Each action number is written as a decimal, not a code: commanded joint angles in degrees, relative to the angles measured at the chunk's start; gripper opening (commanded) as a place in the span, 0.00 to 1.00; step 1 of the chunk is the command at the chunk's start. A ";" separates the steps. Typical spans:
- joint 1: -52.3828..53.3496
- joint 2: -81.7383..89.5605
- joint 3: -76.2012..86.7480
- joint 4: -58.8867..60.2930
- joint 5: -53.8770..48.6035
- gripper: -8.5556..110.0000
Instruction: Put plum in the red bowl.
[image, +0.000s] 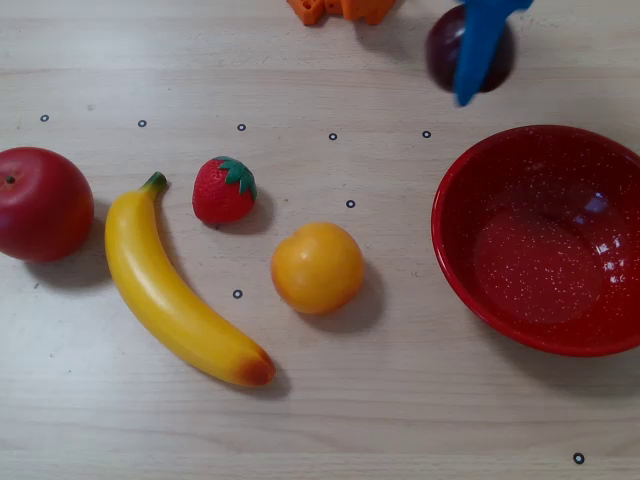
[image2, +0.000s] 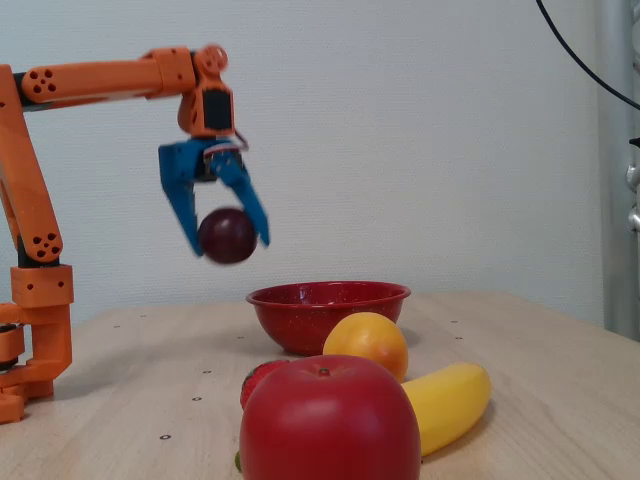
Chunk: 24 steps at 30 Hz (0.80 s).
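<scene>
The dark purple plum (image2: 227, 235) hangs in the air between the blue fingers of my gripper (image2: 229, 243), well above the table and left of the red bowl (image2: 328, 313) in the fixed view. In the overhead view the plum (image: 443, 47) sits at the top edge, partly covered by a blue finger (image: 480, 45), just beyond the far rim of the red speckled bowl (image: 470, 170). The bowl holds nothing.
A red apple (image: 42, 203), a yellow banana (image: 175, 290), a strawberry (image: 223, 189) and an orange (image: 317, 267) lie on the wooden table left of the bowl. The orange arm base (image2: 30, 330) stands at the left of the fixed view.
</scene>
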 joint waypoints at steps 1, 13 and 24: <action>2.37 5.98 -5.54 -5.10 6.42 0.07; 1.32 4.75 5.98 -39.81 28.83 0.07; -1.49 -4.48 14.24 -58.89 41.22 0.07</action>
